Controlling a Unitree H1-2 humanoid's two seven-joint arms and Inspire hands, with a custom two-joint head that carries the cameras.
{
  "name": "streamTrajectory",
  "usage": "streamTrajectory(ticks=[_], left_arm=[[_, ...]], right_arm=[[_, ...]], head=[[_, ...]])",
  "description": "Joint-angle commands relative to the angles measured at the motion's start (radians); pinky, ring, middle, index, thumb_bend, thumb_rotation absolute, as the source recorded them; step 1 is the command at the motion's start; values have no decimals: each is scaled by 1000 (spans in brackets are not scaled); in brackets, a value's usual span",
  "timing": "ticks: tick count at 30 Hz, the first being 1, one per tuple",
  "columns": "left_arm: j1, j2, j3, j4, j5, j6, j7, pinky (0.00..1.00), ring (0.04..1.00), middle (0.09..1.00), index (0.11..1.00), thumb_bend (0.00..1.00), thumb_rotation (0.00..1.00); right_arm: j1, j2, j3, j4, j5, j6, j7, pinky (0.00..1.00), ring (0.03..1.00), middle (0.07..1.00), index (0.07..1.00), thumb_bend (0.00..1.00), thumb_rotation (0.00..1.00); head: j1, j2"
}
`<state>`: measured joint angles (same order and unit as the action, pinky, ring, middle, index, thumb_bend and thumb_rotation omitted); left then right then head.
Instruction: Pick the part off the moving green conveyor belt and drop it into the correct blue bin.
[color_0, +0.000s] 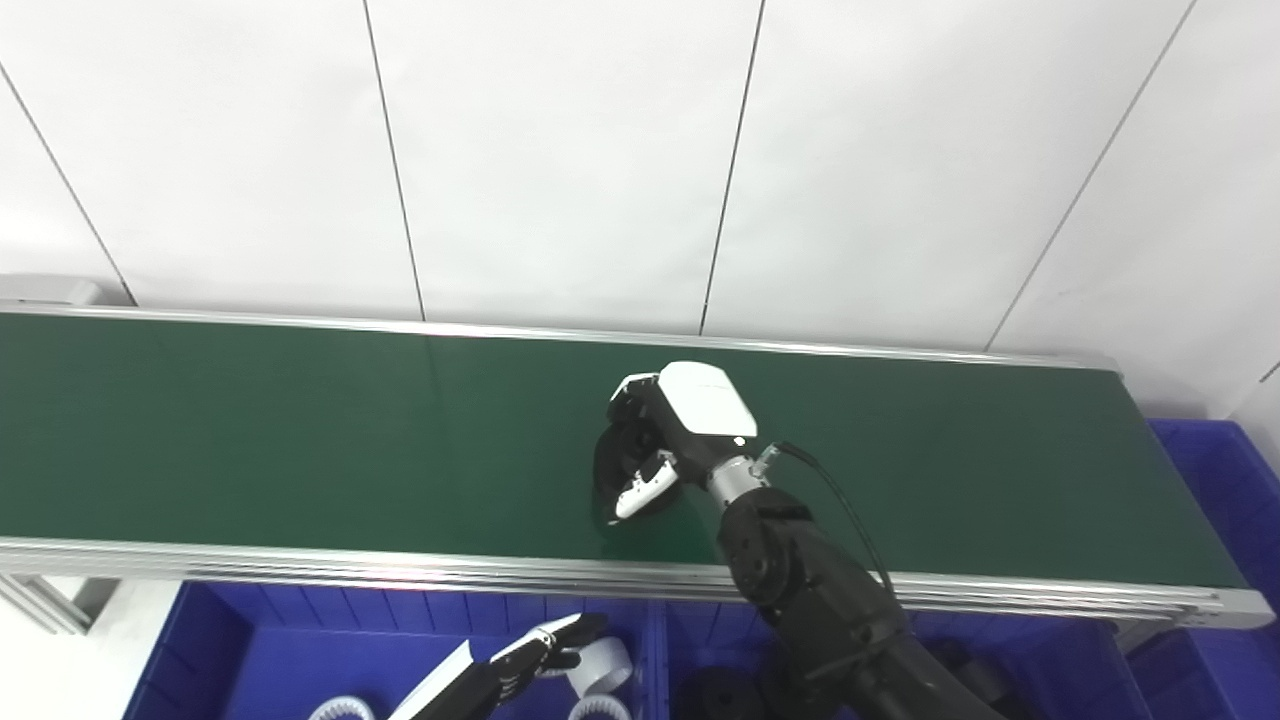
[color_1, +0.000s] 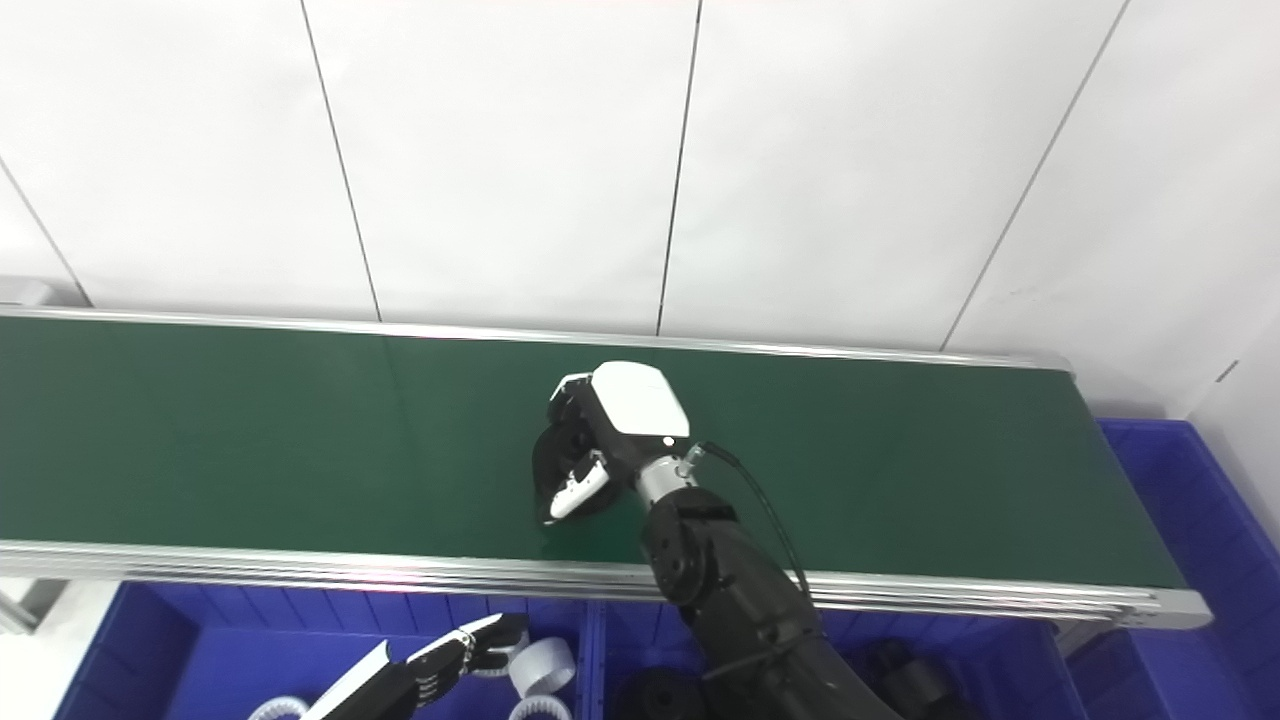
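Black round part (color_0: 618, 478) clasped by the right hand (color_0: 668, 432) at mid-belt, green conveyor belt (color_0: 250, 430) otherwise bare to both ends, edged by aluminium rails (color_0: 300, 565), left hand (color_0: 540, 650) held loosely curled, nothing gripped, over the left blue bin (color_0: 250, 650) of white rings (color_0: 600, 665), black parts in the middle blue bin (color_1: 625, 640), white panelled wall (color_0: 560, 150) behind, no legible writing.

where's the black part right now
The black part is on the green belt, about mid-length and nearer its front rail, with the right hand closed around it in both eye views.
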<state>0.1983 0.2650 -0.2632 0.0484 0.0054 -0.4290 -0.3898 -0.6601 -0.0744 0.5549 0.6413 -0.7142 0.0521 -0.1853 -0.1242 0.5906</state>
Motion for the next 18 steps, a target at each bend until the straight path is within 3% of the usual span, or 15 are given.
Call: streamTrajectory(ticks=[1,5,18], left_arm=[[-17,1,-2,-16,-2,-35,-1,887,935,947,915,361,627],[-21,1,-4,-13,-5,-32,-4,896,938,949,920,363,646],[-44,-2,-1,-3,-22,-38,-13,891,943,951,923,340,634]], right_arm=[[-7,-7,-22,-82,-5,23,17,325,436,514,568,491,0],[28,-33,-30,-167,-26,31,47,328,428,509,571,491,0],[264,-129,-130,-608,-35,113,208,367,397,479,578,492,0]], head=[[-3,0],[-9,2],[-28,12]])
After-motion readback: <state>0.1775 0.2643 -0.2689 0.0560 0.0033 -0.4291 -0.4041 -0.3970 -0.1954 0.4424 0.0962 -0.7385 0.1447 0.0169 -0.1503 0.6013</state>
